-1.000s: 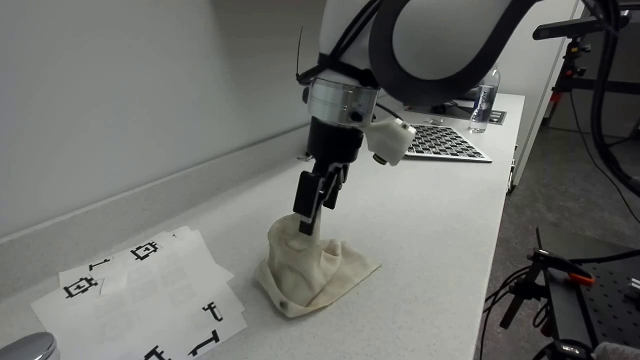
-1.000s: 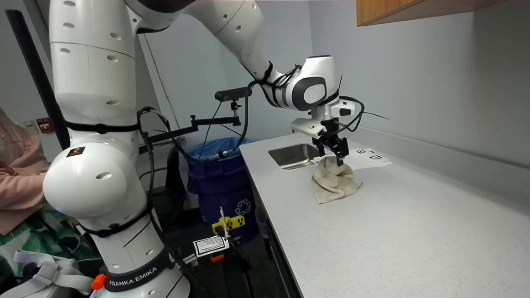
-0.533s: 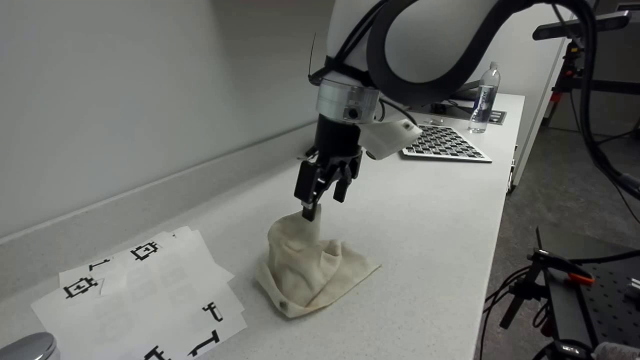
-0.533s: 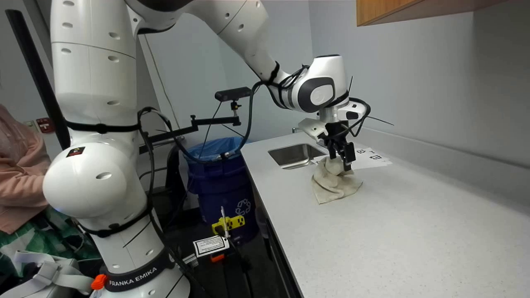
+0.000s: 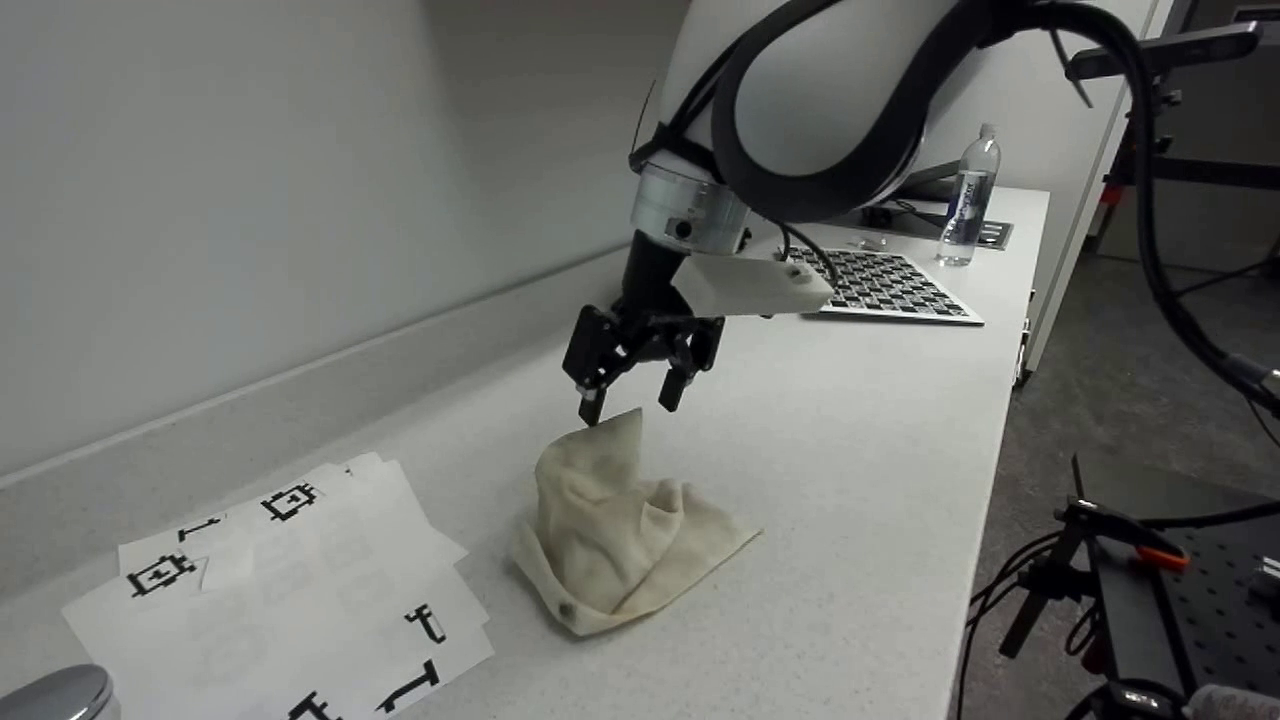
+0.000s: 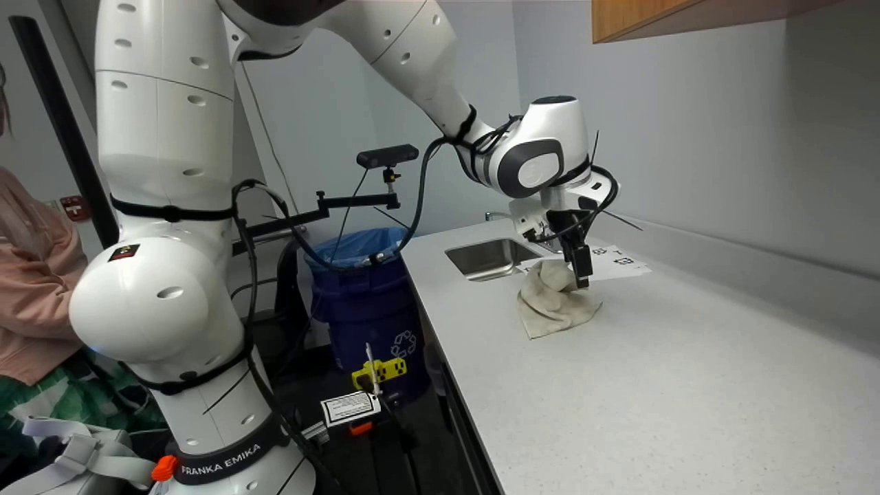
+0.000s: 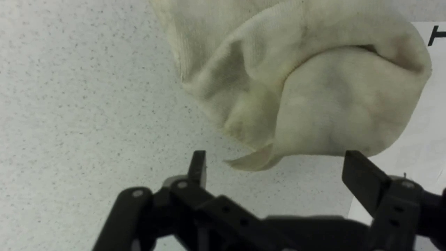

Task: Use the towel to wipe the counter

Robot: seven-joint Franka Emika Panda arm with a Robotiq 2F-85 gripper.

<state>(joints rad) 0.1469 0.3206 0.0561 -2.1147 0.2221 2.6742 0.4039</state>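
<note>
Towel: cream cloth, crumpled on the pale speckled counter. One peak stands up; small dark spot at a corner. In an exterior view it lies between white paper sheets and the counter's open edge, a narrow strip of surface showing on the paper side.

Gripper: just above the towel, pointing down. Fingers well apart; in the wrist view the cloth's edge and a curled corner show across the gap. Fingertips very near the cloth; contact, cannot tell.

Sheets: overlapping, flat, with black printed figures.

Farther along the counter: a checkered board lying flat, partly hidden behind the wrist hardware; a clear plastic bottle upright near it.

In an exterior view: white Franka arm reaching out over the counter. Steel sink set into the counter, near the sheets; faucet behind it. Blue recycling bin, lined with a blue bag, beside the counter. Wooden cabinet overhead. Person in a pink top, cut off at the frame edge.
</note>
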